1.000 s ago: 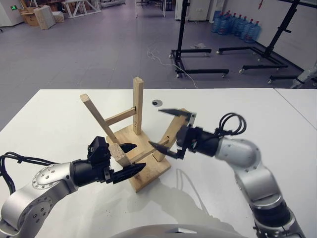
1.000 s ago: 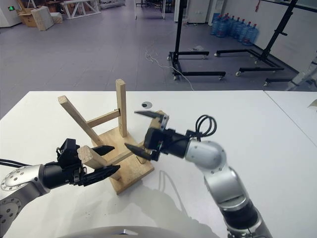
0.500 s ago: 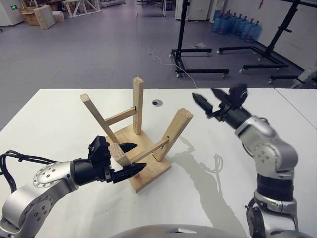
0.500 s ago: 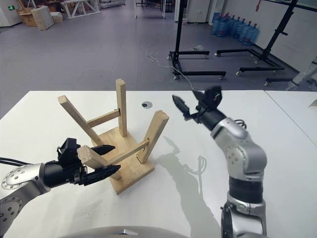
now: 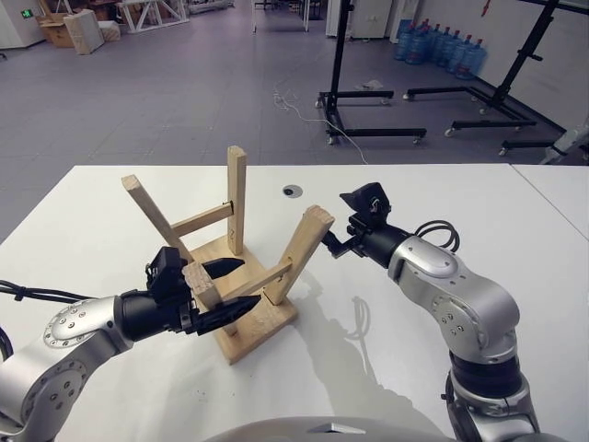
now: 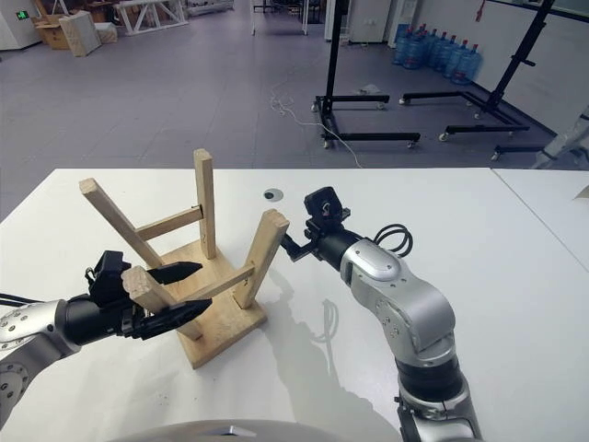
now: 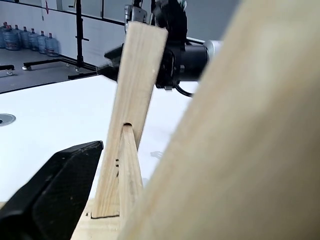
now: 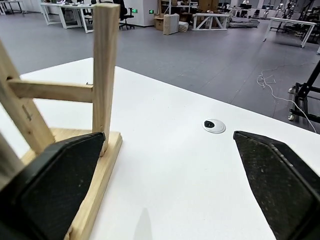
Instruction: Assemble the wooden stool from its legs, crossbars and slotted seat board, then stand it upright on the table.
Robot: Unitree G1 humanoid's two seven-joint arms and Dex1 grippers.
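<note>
L arm low, elbow out, forearm stretched fwd & inward. L gripper (image 5: 224,290) roughly level, one finger on the far side & one on the near side of a stool leg (image 5: 200,285), clamped on it. R arm bent at elbow, forearm angled in toward centre. R gripper (image 5: 342,232) points left, fingers (image 8: 60,175) spread wide, holding nothing.

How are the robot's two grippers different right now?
The left gripper is clamped on the nearest leg; the right gripper is wide open and holds nothing. The left gripper sits near the top of its leg; the right gripper is about as high, beside the top of the right-hand leg. Both have two dark, pointed fingers.
</note>
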